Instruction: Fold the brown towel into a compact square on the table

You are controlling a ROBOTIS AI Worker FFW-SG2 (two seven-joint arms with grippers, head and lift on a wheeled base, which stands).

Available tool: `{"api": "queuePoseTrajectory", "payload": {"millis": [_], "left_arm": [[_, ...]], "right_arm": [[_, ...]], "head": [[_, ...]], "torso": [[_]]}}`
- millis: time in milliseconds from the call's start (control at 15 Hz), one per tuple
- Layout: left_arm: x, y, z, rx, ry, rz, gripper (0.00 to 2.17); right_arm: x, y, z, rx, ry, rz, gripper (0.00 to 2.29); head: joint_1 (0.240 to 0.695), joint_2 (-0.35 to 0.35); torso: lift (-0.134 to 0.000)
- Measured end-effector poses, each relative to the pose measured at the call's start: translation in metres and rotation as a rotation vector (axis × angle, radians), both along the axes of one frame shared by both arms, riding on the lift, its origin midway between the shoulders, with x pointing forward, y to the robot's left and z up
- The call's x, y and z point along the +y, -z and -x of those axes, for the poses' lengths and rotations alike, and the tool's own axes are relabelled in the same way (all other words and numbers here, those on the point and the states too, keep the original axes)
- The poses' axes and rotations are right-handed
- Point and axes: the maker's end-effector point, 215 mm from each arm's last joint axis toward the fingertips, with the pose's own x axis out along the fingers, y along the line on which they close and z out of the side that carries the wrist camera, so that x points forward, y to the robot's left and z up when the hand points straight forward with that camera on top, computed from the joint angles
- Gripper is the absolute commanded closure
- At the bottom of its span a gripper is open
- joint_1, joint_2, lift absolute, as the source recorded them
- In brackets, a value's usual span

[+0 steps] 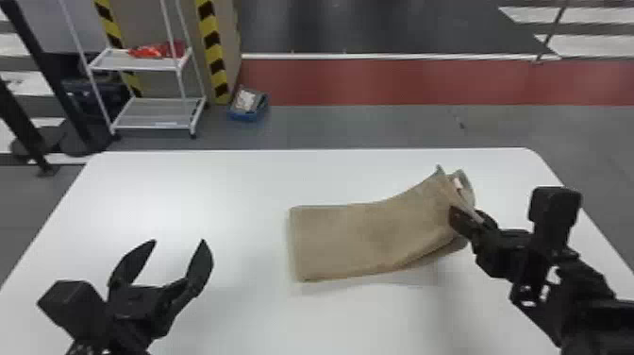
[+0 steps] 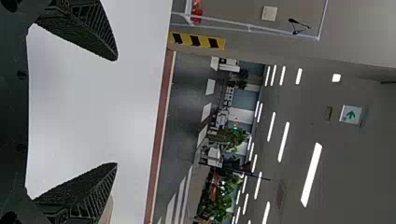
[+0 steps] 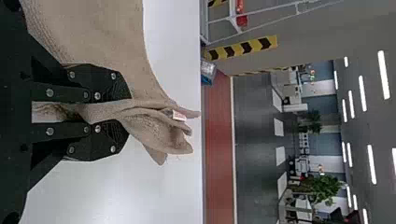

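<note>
Brown towel (image 1: 368, 236), an elongated folded band, on the white table (image 1: 188, 198); its right end, bunched and slightly raised, is clamped between the jaws of the right gripper (image 1: 467, 219). Left gripper (image 1: 178, 241): jaws wide apart, left of the towel. Beyond the table: a shelved cart (image 1: 153, 113).

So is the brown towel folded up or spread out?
Partly folded: the brown towel makes an oblong, not a compact square, with layers showing at its near edge and its right end bunched in the right gripper.
</note>
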Motion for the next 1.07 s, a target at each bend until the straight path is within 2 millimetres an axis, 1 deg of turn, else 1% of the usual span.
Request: {"api": "queuePoseTrajectory", "payload": {"millis": [67, 133, 200, 267, 400, 467, 533, 600, 667, 733, 800, 867, 933, 1000, 1067], "left_arm": [[0.000, 0.000, 0.000, 0.000, 0.000, 0.000, 0.07], [0.000, 0.000, 0.000, -0.001, 0.000, 0.000, 0.07], [0.000, -0.001, 0.000, -0.002, -0.001, 0.000, 0.07], [0.001, -0.001, 0.000, -0.002, -0.002, -0.001, 0.07], [0.001, 0.000, 0.001, 0.000, -0.002, -0.001, 0.07], [0.001, 0.000, 0.001, 0.000, -0.001, -0.001, 0.07], [0.000, 0.000, 0.001, 0.001, -0.001, 0.000, 0.07], [0.000, 0.000, 0.001, 0.001, -0.001, 0.000, 0.07], [0.000, 0.001, 0.002, 0.001, -0.001, 0.000, 0.07], [0.000, 0.001, 0.002, 0.001, 0.000, 0.000, 0.07], [0.000, 0.001, 0.002, 0.002, 0.000, 0.000, 0.07], [0.000, 0.002, 0.002, 0.004, 0.000, 0.000, 0.07], [0.000, 0.003, 0.002, 0.005, -0.001, 0.000, 0.07], [0.000, 0.004, 0.002, 0.007, -0.001, 0.001, 0.07], [0.000, 0.004, 0.001, 0.007, -0.001, 0.001, 0.07]], "right_arm": [[0.013, -0.015, 0.003, -0.027, -0.021, 0.000, 1.03], [0.030, -0.029, 0.008, -0.053, -0.051, -0.002, 1.03], [0.055, -0.043, 0.014, -0.080, -0.094, -0.004, 1.03], [0.082, -0.052, 0.020, -0.098, -0.138, -0.003, 1.03], [0.135, -0.060, 0.028, -0.115, -0.218, 0.018, 1.03], [0.155, -0.061, 0.029, -0.121, -0.247, 0.033, 1.03], [0.176, -0.056, 0.031, -0.116, -0.276, 0.054, 1.03], [0.192, -0.048, 0.031, -0.106, -0.297, 0.076, 0.99], [0.210, -0.035, 0.033, -0.088, -0.327, 0.100, 0.66], [0.226, -0.021, 0.036, -0.066, -0.355, 0.125, 0.21], [0.237, -0.010, 0.039, -0.047, -0.377, 0.143, 0.00], [0.245, 0.002, 0.043, -0.028, -0.394, 0.154, 0.01], [0.249, 0.007, 0.045, -0.020, -0.400, 0.156, 0.02], [0.252, 0.005, 0.044, -0.030, -0.399, 0.150, 0.05], [0.254, -0.001, 0.042, -0.055, -0.396, 0.140, 0.09]], "head": [[0.695, 0.014], [0.695, 0.029], [0.695, 0.072], [0.695, 0.095], [0.695, 0.145], [0.695, 0.190], [0.695, 0.211], [0.695, 0.226], [0.695, 0.241], [0.695, 0.272], [0.695, 0.283], [0.695, 0.293], [0.695, 0.300], [0.695, 0.305], [0.695, 0.307]], "torso": [[-0.118], [-0.118], [-0.118], [-0.118], [-0.118], [-0.118], [-0.118], [-0.118], [-0.118], [-0.118], [-0.118], [-0.118], [-0.118], [-0.118], [-0.118]]}}
